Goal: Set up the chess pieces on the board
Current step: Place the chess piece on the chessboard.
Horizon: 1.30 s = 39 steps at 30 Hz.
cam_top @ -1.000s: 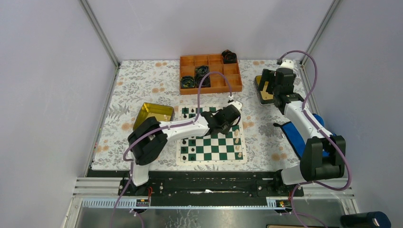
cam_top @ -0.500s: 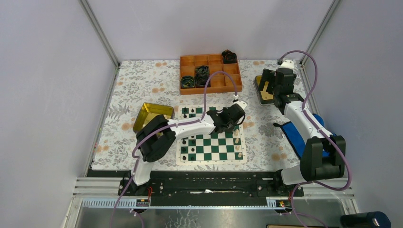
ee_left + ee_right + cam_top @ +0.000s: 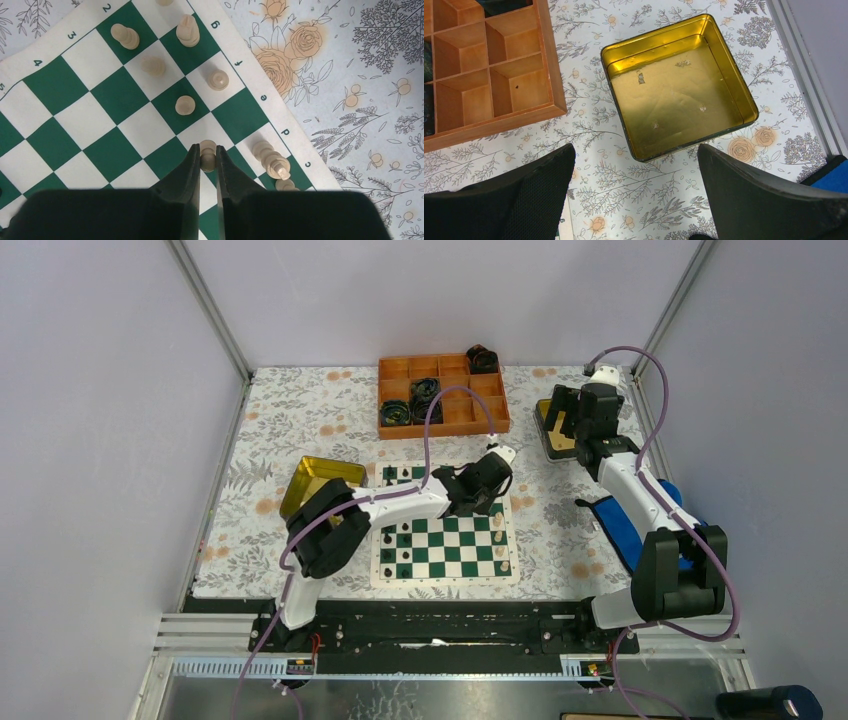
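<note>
Near the lettered edge of the board (image 3: 55,85), the left gripper (image 3: 207,156) had its jaws pinched on a cream pawn (image 3: 208,148) that, I judged, wanted centring on its square before release, while the right gripper (image 3: 635,165) gaped wide.

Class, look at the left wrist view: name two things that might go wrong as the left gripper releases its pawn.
The left gripper is shut on a cream pawn over a white square; released off-centre, it may straddle squares. A taller cream piece stands close beside the gripper; opening could topple it.
</note>
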Available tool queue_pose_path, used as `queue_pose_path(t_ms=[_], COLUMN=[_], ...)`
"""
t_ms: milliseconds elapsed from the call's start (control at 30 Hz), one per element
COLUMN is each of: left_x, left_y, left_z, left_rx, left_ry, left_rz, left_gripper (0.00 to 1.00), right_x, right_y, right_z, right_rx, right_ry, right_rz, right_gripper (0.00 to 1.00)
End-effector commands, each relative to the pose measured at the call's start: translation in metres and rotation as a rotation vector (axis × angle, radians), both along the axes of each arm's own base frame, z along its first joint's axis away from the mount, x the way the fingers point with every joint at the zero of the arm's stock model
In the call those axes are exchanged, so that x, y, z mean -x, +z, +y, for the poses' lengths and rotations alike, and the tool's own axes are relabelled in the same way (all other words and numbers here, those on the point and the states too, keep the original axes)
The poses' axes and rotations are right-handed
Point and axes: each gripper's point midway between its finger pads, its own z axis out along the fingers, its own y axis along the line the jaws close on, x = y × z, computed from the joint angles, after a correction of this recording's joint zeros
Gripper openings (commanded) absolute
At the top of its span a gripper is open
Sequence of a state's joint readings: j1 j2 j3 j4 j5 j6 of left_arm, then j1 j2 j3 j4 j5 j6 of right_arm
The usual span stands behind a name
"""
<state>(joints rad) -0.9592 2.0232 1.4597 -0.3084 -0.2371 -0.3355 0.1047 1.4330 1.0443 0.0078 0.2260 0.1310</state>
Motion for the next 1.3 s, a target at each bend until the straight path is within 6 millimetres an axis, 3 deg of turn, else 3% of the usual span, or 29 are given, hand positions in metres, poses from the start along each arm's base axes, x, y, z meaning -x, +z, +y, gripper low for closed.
queue_pose_path(t_ms=[0,667,867,1267], left_x=[-0.006,-0.01,-0.009,-0.008], left_y=[-0.004,-0.023,-0.026,-0.029], left_z=[-0.008,-0.001,-0.001,-0.002], left_rx=[0.05,0.044,0.046,0.046], left_ry=[0.01,0.032,0.032,0.029], left_rz=[-0.004,0.028,0.036,0.046], left_gripper=[0.0,0.03,0.13,0.22], right_x=[-0.004,-0.003,-0.004,-0.005], right_y=[0.031,0.028,0.027,0.025], right_z=[-0.001,-0.002,-0.001,-0.002], right_rx=[-0.002,0.003,0.003,0.006], right_ry=[-0.02,-0.018,-0.017,-0.016], right_rz=[-0.076,-0.068,-0.064,-0.06], right_gripper=[1.0,1.0,1.0,1.0])
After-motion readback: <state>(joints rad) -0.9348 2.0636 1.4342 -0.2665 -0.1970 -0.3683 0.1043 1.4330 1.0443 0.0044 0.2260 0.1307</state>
